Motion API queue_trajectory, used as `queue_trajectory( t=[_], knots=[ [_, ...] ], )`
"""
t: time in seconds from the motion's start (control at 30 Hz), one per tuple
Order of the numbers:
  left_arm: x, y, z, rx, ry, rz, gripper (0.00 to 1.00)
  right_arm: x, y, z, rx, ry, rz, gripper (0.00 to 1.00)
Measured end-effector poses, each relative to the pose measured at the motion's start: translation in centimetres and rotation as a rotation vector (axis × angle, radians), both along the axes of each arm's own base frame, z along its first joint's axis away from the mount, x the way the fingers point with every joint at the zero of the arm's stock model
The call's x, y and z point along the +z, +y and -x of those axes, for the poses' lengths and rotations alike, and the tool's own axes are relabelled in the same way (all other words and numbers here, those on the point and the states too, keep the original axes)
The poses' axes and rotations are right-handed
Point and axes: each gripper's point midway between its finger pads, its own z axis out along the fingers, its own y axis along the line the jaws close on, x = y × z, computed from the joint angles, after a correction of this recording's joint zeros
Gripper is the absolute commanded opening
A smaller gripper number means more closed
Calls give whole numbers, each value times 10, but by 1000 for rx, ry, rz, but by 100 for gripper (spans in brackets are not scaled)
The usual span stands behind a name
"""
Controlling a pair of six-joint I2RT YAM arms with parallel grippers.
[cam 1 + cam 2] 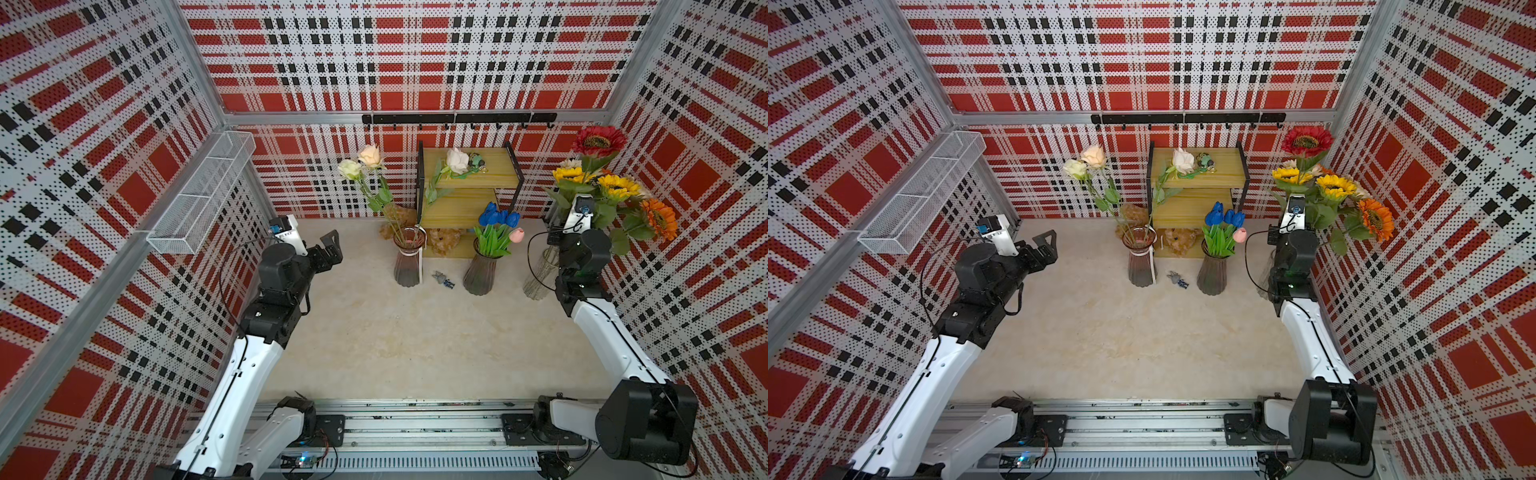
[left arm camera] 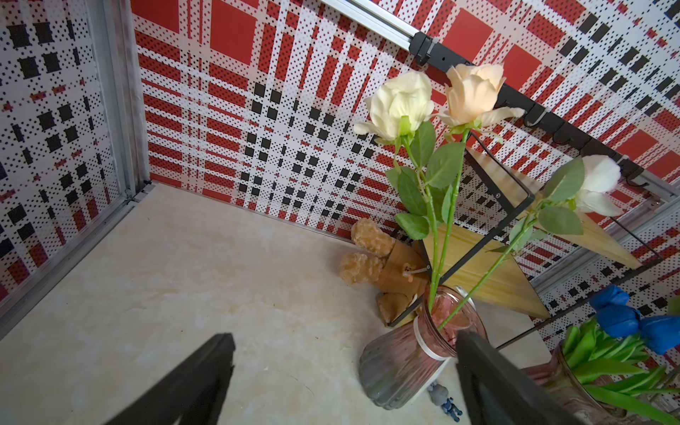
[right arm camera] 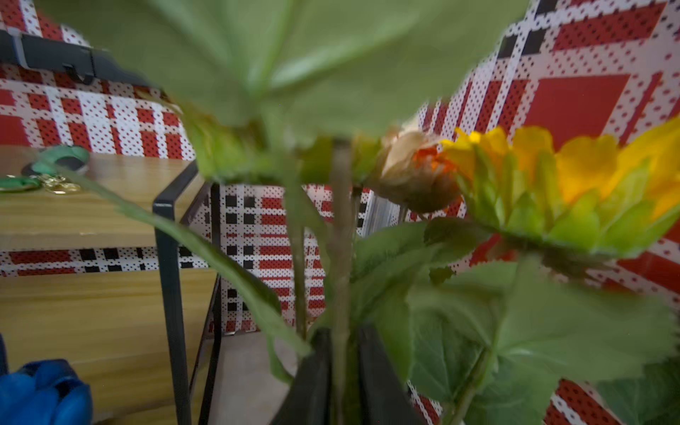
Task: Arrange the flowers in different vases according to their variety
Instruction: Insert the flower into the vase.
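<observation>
Three roses [image 1: 370, 156] stand in the left smoky vase [image 1: 409, 259], also seen in the left wrist view as roses [image 2: 401, 101] in a vase [image 2: 401, 364]. Blue tulips [image 1: 496, 216] and a pink tulip [image 1: 516, 235] fill the middle smoky vase [image 1: 482, 270]. Red, yellow and orange sunflowers [image 1: 617, 187] rise from the clear vase [image 1: 538, 278] at the right wall. My right gripper [image 3: 342, 331] is up among their leaves, jaws slightly apart around one sunflower stem [image 3: 340, 257]; both top views hide it. My left gripper [image 1: 332, 247] hangs open and empty, left of the rose vase.
A three-tier wooden shelf [image 1: 469, 187] with a green keyring [image 1: 476, 160] stands at the back wall behind the vases. Brown plush toys [image 1: 444, 241] lie at its foot. A small figure [image 1: 444, 279] lies between the smoky vases. A white wire basket [image 1: 203, 195] hangs on the left wall.
</observation>
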Motion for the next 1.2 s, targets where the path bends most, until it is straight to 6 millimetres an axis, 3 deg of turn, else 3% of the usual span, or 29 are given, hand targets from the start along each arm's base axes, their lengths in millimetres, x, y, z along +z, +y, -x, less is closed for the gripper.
queue_trajectory(
  t=[0.13,0.37,0.57,0.77,0.87,1.07,1.2],
  knots=[
    [-2,0,0,-1,7,-6,99,7,-2,12,-13,-4,-16,98],
    [-1,0,4,-6,7,-9,99,57,0,58,-15,-102,-63,100],
    [4,4,8,-1,-9,-21,99,62,4,98,-9,-121,-128,100],
    [3,9,7,18,-26,-38,99,44,6,129,-11,-91,-199,100],
    [-10,16,6,60,-29,-42,99,32,10,144,7,-75,-252,100],
    [-63,43,4,216,-14,-56,99,-6,17,157,35,-29,-365,100],
    [-99,64,16,331,-76,-101,99,-57,19,145,33,62,-434,100]
  ],
)
